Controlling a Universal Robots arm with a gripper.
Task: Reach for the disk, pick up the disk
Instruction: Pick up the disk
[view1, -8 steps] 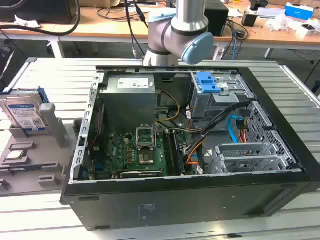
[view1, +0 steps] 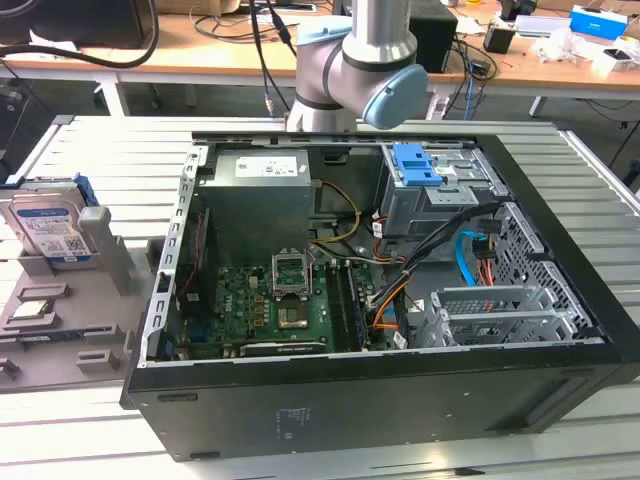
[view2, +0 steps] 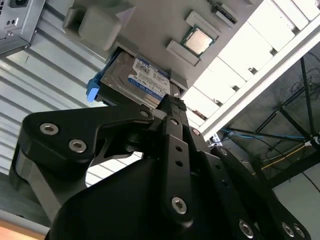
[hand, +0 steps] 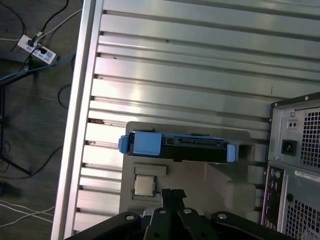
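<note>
1. Black fingers of the gripper (hand: 173, 193) sat closest to the lens in both wrist views, their tips together with nothing held between them.
2. Beyond those tips, and clear of them, lay the disk (hand: 180, 146). It stood on its long edge in a slot of a gray tray (hand: 210, 175), with its blue frame showing along the top edge and at both ends.
3. In the second wrist view the disk's silver face and its white-and-blue label were turned toward the camera.
4. A small square chip (hand: 145, 185) rested flat in a pocket of the same tray, just beside the disk and nearer to the fingertips.
5. In the exterior view the tray stood at the exterior view's left, on a slatted metal tabletop (view1: 120, 150), with the disk upright at its far end.
6. An open black computer case (view1: 350, 400) lay on its side next to the tray, toward the exterior view's right, showing its green board, cables and drive cages.
7. The arm (view1: 360, 60) rose behind the far edge of the case.
</note>
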